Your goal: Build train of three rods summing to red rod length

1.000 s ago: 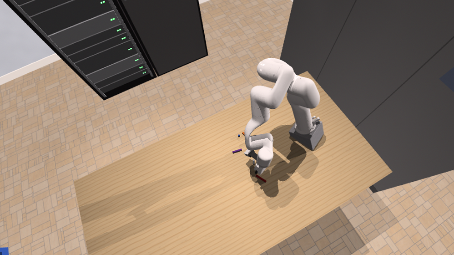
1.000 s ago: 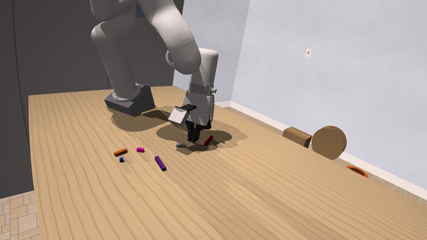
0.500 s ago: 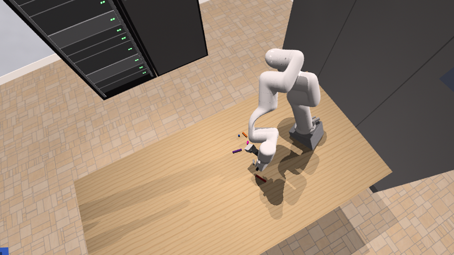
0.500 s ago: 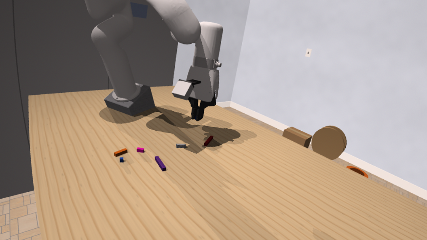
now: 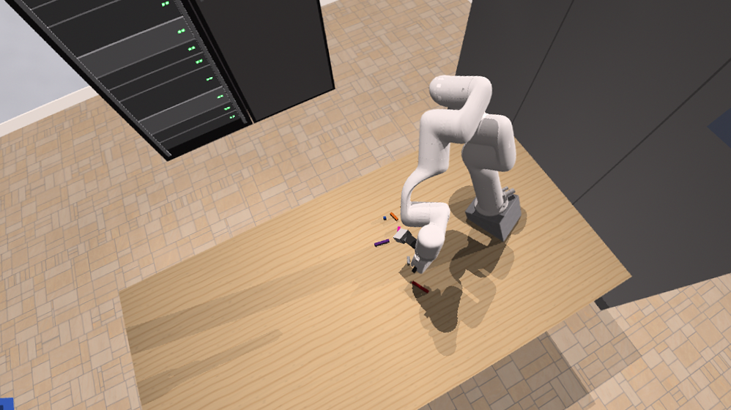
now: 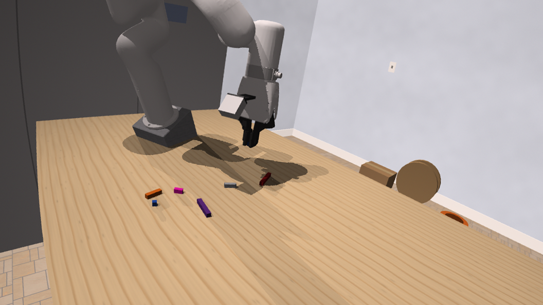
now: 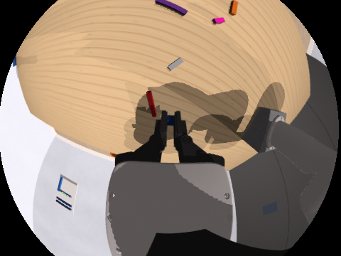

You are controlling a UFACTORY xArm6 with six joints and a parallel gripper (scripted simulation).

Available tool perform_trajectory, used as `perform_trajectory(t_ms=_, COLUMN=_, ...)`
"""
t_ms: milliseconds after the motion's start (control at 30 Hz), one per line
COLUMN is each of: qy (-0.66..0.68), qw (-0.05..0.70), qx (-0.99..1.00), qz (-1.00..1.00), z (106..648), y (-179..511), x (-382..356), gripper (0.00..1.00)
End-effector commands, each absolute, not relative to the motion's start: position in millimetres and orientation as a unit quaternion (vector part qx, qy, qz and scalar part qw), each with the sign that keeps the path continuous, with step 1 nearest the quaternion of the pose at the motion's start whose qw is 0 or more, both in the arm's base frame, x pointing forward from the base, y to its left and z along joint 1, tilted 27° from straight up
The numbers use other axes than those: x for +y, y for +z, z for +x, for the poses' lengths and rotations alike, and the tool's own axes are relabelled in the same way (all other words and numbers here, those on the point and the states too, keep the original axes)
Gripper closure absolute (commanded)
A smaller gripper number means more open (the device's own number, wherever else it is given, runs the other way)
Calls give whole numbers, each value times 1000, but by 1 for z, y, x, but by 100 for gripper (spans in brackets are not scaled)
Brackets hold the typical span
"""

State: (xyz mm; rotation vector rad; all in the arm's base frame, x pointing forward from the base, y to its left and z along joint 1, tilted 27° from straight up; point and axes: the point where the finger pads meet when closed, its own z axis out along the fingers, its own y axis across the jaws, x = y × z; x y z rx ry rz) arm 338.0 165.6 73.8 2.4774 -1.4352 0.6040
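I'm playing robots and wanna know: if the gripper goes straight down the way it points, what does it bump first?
Probably the wooden table, touched by the blue rod in the gripper. The red rod looks off to one side, but depth is hard to judge.
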Motion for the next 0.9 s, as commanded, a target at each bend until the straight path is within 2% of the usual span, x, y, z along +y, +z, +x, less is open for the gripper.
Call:
perform_trajectory(t_ms=0, qy=204, qw=107, qx=-478, qz=847, z=342, y=79, x=161, gripper=96)
perform_trajectory(t_ms=533, qy=177, qw=148, qx=-286, qz=930, z=363, y=133, x=47, gripper=96)
perform_trajectory(t_ms=867, qy=175, qw=152, qx=-272, qz=934, z=363, y=137, x=38, gripper=96)
